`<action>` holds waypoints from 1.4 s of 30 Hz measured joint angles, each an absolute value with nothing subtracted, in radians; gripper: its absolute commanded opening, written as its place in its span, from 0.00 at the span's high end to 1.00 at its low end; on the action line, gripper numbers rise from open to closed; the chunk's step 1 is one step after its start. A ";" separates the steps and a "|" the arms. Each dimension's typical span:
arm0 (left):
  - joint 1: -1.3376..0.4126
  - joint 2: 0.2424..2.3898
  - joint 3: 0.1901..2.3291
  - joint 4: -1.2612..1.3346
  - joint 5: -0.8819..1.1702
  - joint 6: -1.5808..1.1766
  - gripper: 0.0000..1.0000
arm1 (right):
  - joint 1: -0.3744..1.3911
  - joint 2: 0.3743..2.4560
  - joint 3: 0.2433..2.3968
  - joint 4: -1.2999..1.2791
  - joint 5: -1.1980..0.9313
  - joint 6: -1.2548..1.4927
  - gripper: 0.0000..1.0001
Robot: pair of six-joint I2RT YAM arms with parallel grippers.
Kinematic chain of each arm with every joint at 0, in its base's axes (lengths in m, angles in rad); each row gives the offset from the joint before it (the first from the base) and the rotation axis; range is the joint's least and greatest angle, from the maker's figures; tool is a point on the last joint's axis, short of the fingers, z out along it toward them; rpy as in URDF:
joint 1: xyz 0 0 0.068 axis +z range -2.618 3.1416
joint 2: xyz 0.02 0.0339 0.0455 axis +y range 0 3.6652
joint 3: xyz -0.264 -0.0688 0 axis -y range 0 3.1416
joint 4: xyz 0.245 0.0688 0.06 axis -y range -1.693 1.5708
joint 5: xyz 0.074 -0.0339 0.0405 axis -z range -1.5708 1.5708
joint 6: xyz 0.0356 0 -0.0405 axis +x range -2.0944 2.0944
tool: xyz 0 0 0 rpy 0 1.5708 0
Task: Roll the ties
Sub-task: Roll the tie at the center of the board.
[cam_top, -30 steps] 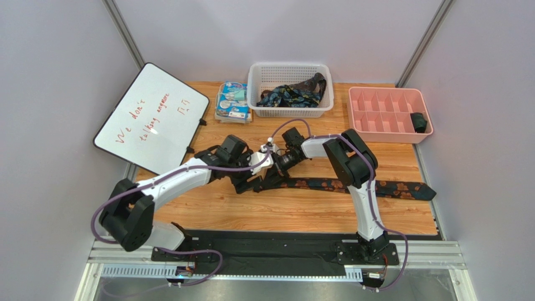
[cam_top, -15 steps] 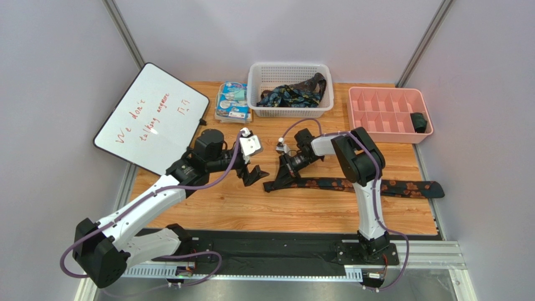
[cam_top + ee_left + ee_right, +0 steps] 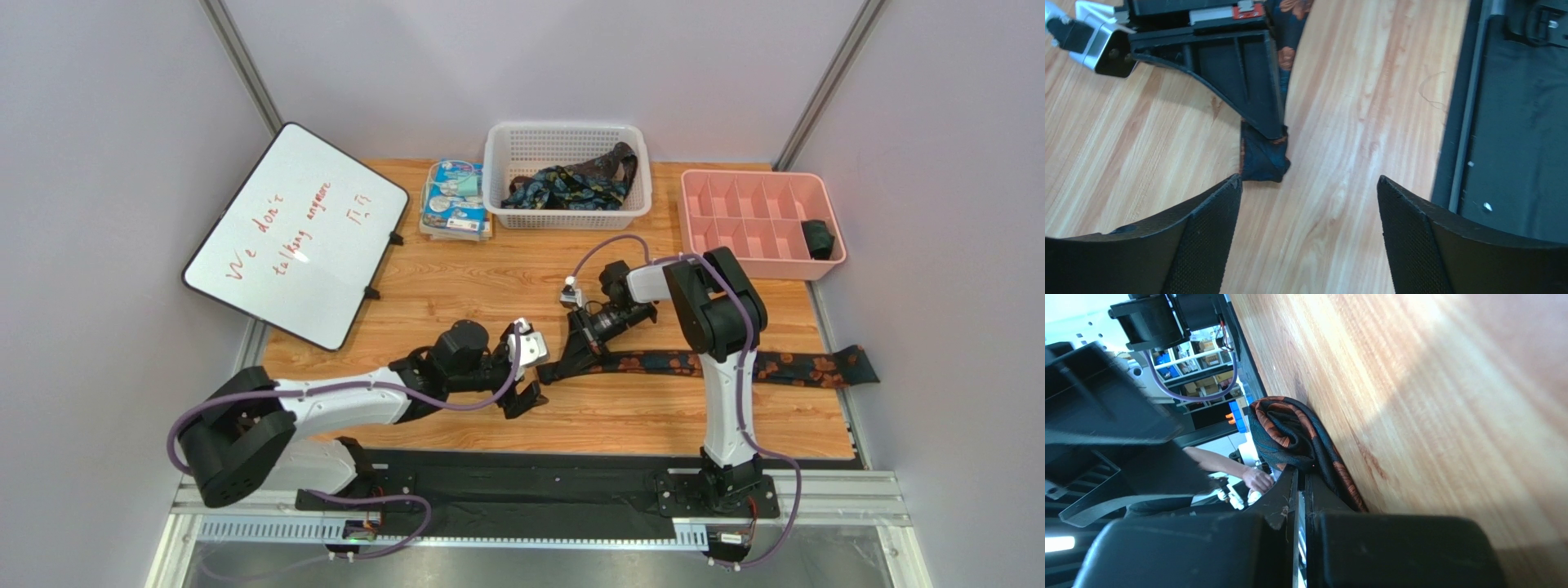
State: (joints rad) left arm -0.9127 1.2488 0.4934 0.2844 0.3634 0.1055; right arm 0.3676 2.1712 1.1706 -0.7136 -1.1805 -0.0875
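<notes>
One tie [image 3: 785, 365], dark with orange-brown blotches, lies flat across the wooden table [image 3: 491, 276]. My right gripper [image 3: 568, 363] is shut on its left end, which is folded over into a small curl [image 3: 1287, 432] just past the fingertips [image 3: 1281, 490]. In the left wrist view that dark tie end [image 3: 1263, 160] sits under the right gripper's finger. My left gripper [image 3: 529, 393] is open just left and in front of that end, with bare wood between its pads [image 3: 1207, 236]. More ties [image 3: 570, 186] are heaped in the white basket [image 3: 501, 165].
A pink divided tray [image 3: 736, 227] at the back right holds a dark rolled bundle [image 3: 818, 238] in its right compartment. A blue-white packet [image 3: 453, 199] lies left of the basket. A whiteboard [image 3: 294, 227] leans at the back left. The black base rail [image 3: 1517, 122] runs along the near edge.
My left gripper left the tie's end, rose back, then came to hover in front of it. My right gripper pulled the tie's end to the right, shifting the whole tie.
</notes>
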 measured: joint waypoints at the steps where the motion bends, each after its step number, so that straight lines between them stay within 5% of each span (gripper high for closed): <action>1: -0.917 1.275 0.485 0.322 0.341 0.100 0.20 | 0.368 2.171 1.170 -0.720 -1.181 -0.094 1.00; 19: -0.962 1.660 0.396 0.839 0.205 0.189 0.30 | 0.366 2.201 1.185 -0.764 -1.233 -0.160 1.00; 27: -0.960 1.712 0.396 0.926 0.201 0.220 0.63 | 0.365 2.207 1.192 -0.777 -1.240 -0.173 1.00; 32: -0.961 1.687 0.429 0.821 0.203 0.249 0.84 | 0.362 2.205 1.193 -0.786 -1.239 -0.175 0.96; 37: -0.963 1.650 0.566 0.519 0.205 0.265 0.90 | 0.352 2.181 1.193 -0.813 -1.200 -0.152 0.80; 42: -0.966 1.645 0.690 0.271 0.199 0.284 0.91 | 0.328 2.140 1.194 -0.872 -1.111 -0.109 0.78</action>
